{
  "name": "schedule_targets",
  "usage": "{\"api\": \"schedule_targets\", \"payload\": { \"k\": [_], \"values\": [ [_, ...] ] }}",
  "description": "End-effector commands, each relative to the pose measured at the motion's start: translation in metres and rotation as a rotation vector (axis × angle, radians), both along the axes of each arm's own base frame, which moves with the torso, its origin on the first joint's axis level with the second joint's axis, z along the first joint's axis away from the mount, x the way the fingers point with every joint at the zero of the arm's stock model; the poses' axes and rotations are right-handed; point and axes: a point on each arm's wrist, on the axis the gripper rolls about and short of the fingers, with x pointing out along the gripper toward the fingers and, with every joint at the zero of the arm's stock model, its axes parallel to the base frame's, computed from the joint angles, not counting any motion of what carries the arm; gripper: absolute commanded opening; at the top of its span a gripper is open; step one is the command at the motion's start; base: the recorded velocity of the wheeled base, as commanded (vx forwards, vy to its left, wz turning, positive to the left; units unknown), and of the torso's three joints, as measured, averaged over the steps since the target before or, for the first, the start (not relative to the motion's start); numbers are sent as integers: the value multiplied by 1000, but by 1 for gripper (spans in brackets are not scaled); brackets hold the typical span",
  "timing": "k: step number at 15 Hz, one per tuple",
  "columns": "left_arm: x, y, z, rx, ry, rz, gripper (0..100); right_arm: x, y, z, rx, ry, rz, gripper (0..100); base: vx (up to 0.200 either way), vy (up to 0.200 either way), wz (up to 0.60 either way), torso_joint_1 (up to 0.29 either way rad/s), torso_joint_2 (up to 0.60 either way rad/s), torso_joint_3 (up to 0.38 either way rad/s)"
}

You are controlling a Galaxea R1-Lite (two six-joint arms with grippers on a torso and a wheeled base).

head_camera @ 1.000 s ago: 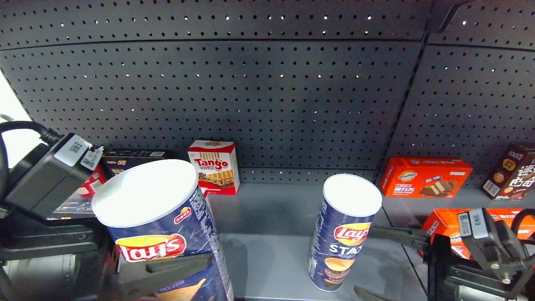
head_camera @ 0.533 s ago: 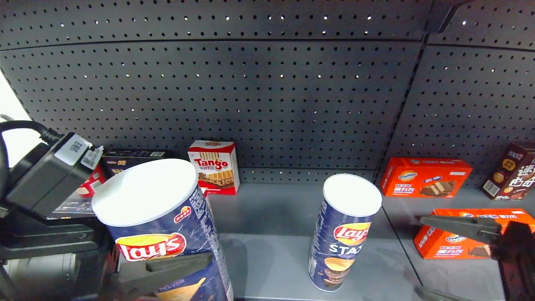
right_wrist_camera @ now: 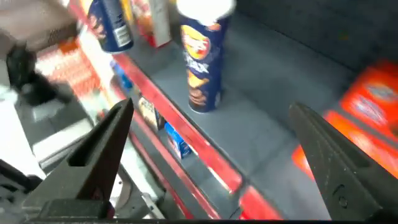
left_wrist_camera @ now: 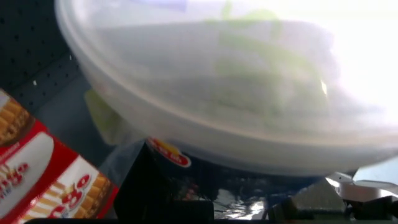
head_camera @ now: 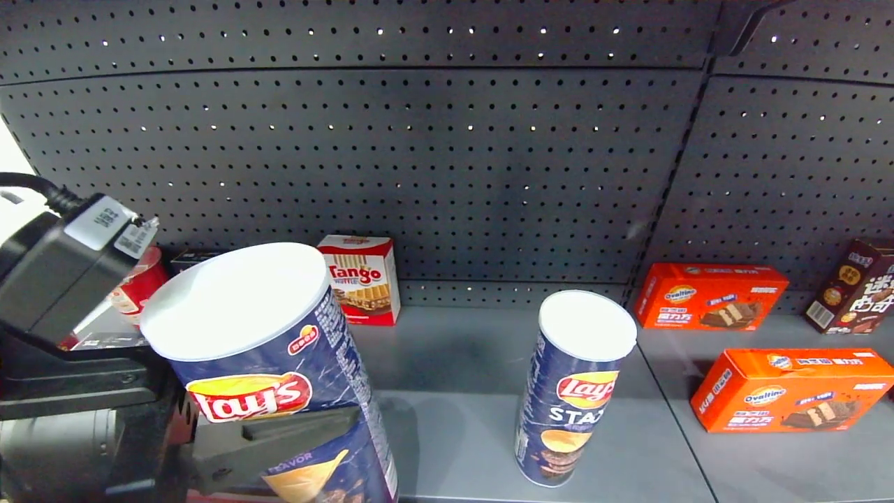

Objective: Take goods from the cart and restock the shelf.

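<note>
Head view. Left claw low on the robot's left, pinching a blue chip can, with 1 grey finger laid across the can's front. Can slightly tilted, white lid on, its bottom cut off by the picture edge. 2nd chip can upright on the grey shelf near the front edge, well apart from the pinched one. Red-and-white wafer box farther back, against the pegboard. In the neighbouring bay to the right, 2 orange boxes, 1 at the back and 1 nearer the front. Dark brown box at the far right.

Left wrist view. White lid of the blue chip can very close to the lens, blue wall just under its rim. Wafer box just beside the can.

Right wrist view. Right claw spread wide and empty, 2 dark fingers out in front of the shelf. 2nd chip can upright on the shelf, well apart from the fingers. Red price strip along the shelf's front edge. Blurred orange box to one side, and a further blue can beyond, too blurred to tell more.
</note>
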Motion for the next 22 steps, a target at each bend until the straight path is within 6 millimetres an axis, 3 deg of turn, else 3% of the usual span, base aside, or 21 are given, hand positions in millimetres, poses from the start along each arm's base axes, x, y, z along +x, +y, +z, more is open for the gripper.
{"api": "schedule_targets", "payload": {
  "k": [1, 6, 8, 14, 18, 22],
  "values": [
    [-3, -6, 6, -6, -21, -21, 0, -31, -18, -20, 85, -46, -125, 100, 0, 0, 0, 0, 0, 0],
    [-2, -16, 13, -5, -25, -48, 0, -33, -18, -25, 114, -20, -95, 100, 0, 0, 0, 0, 0, 0],
    [8, -22, 14, 8, -24, -17, 0, -31, -17, -30, 105, -4, -89, 100, 0, 0, 0, 0, 0, 0],
    [57, -52, 27, 14, -31, 34, 0, -26, -14, -39, 79, 38, -56, 100, 0, 0, 0, 0, 0, 0],
    [86, -70, 13, 58, 5, 74, 0, -25, -13, -34, 79, 32, -63, 100, 0, 0, 0, 0, 0, 0],
    [103, -83, 0, 46, -21, 80, 0, -7, -3, -22, 4, 46, -54, 100, 0, 0, 0, 0, 0, 0]
  ]
}}
